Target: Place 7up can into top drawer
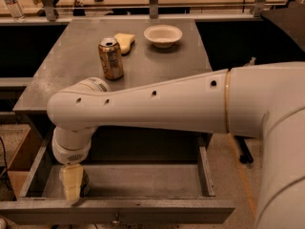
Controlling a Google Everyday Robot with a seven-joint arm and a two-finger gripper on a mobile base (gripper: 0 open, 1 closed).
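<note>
The 7up can (86,185) is sitting in the lower left of the frame, inside the open top drawer (143,181). It's mostly hiding behind the hand (72,193), so only a dark sliver is showing. The hand is hanging just beside it at the drawer's left end, and I honestly can't tell if it's gripping or not. The white arm (157,104) is stretching across the middle. Up on the desk (157,66), a brown can (110,58), a yellowish lump (125,42) and a white bowl (163,35) are sitting.
</note>
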